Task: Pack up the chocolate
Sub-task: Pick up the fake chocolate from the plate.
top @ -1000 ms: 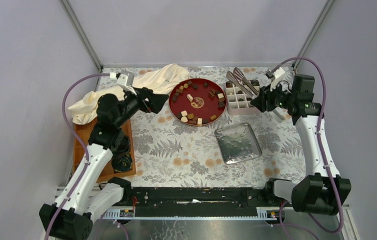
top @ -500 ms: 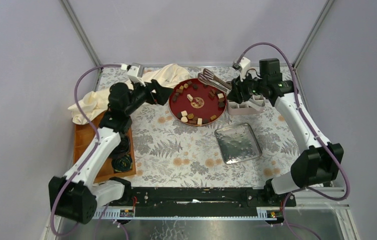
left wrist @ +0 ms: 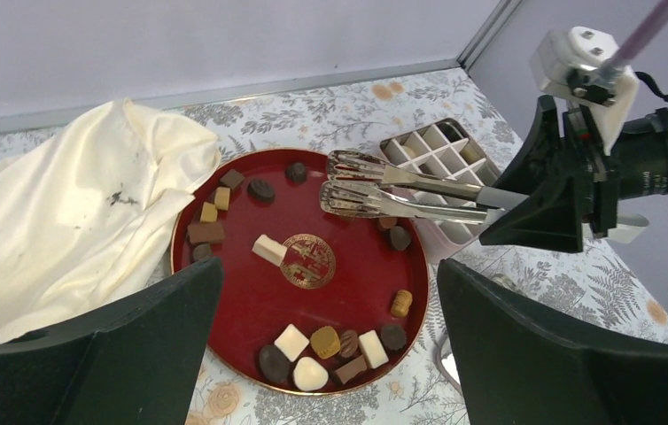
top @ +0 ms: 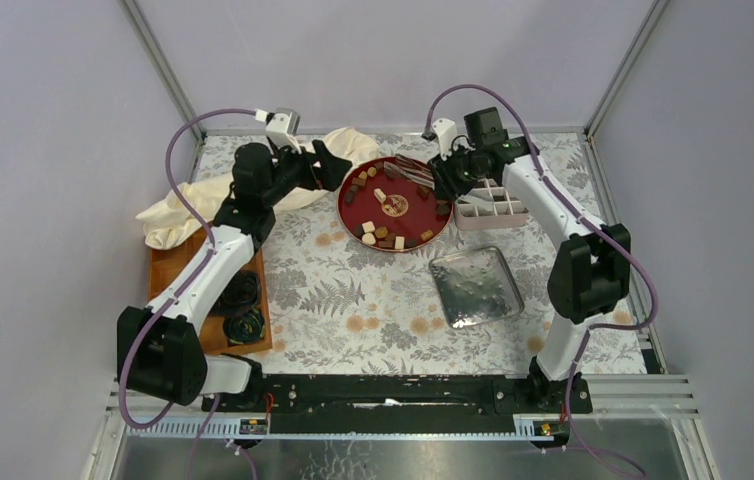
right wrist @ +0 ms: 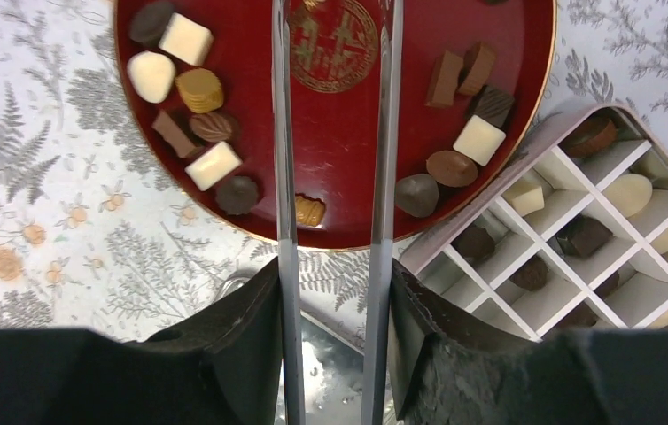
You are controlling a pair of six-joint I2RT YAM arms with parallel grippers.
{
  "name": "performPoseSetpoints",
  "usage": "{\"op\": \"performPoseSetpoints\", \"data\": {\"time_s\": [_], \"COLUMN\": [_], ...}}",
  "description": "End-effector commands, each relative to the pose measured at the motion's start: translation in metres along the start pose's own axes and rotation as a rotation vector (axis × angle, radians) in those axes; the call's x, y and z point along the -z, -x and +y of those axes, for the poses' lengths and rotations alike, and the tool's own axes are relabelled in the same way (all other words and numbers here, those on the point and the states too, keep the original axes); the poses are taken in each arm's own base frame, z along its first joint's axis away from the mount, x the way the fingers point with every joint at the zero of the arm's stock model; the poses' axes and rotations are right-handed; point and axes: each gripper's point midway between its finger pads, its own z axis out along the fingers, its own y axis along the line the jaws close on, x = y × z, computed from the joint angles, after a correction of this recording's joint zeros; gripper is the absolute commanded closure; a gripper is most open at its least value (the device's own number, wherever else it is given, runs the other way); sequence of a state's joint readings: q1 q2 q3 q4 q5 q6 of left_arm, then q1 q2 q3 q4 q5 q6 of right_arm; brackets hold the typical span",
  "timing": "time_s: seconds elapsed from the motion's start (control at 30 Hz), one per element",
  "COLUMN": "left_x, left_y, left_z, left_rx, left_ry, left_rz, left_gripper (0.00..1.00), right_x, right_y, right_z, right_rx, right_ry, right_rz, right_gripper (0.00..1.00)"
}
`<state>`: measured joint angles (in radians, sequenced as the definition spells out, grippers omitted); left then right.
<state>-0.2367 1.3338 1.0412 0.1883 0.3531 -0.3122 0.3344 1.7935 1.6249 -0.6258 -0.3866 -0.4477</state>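
Several small dark, tan and cream chocolate pieces (top: 381,233) (left wrist: 326,341) (right wrist: 199,88) lie scattered on a round red plate (top: 342,205) (left wrist: 251,301) (right wrist: 348,142). More pieces sit in the cells of a white divided box (top: 493,208) (left wrist: 432,150) (right wrist: 570,266) just right of the plate. My right gripper (top: 445,175) (left wrist: 534,212) (right wrist: 335,283) is shut on the handles of metal tongs (top: 408,170) (left wrist: 401,190) (right wrist: 282,177). The tong tips stand apart over the plate's far right part with nothing between them. My left gripper (top: 338,170) (left wrist: 328,274) hangs open above the plate's left rim.
A crumpled cream cloth (top: 203,190) (left wrist: 73,195) lies left of the plate. A wooden tray (top: 168,270) at the left edge carries dark coiled items (top: 243,310). A shiny metal lid (top: 475,287) rests in front of the box.
The right arm has swung left, carrying the tongs from over the box to over the plate. The left gripper has moved farther back, still by the plate's left rim.
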Motion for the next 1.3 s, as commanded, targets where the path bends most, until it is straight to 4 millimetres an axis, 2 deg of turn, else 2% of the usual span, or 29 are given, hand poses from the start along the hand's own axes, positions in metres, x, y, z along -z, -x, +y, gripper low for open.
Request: {"op": "performPoseSetpoints", "data": {"time_s": [0.0, 0.1, 0.27, 0.43, 0.6, 0.9, 1.17, 1.27], "left_x": [0.0, -0.003, 0.0, 0.002, -0.002, -0.005, -0.005, -0.007], "left_y": [0.01, 0.005, 0.009, 0.01, 0.006, 0.0, -0.001, -0.003], "left_z": [0.013, 0.019, 0.038, 0.04, 0.036, 0.037, 0.038, 0.039], "left_rx": [0.01, 0.099, 0.197, 0.212, 0.265, 0.3, 0.307, 0.315], "left_ry": [0.025, -0.002, 0.008, 0.011, -0.025, -0.032, -0.03, -0.029], "left_rz": [-0.057, -0.048, -0.06, -0.065, -0.055, -0.038, -0.035, -0.03], "left_gripper": [0.01, 0.01, 0.01, 0.01, 0.01, 0.01, 0.01, 0.01], "right_x": [-0.012, -0.026, -0.053, -0.079, -0.093, -0.092, -0.082, -0.085], "right_y": [0.015, 0.018, 0.013, 0.009, 0.007, 0.007, 0.015, 0.016], "right_z": [-0.016, -0.029, -0.044, -0.039, -0.037, -0.042, -0.043, -0.042], "right_rx": [0.004, -0.002, -0.018, -0.014, 0.001, 0.008, 0.016, 0.006], "right_ry": [-0.06, -0.092, -0.108, -0.09, -0.097, -0.137, -0.158, -0.152], "right_rz": [0.024, 0.052, 0.105, 0.146, 0.17, 0.18, 0.154, 0.144], "right_gripper": [0.53, 0.53, 0.53, 0.53, 0.52, 0.52, 0.52, 0.52]}}
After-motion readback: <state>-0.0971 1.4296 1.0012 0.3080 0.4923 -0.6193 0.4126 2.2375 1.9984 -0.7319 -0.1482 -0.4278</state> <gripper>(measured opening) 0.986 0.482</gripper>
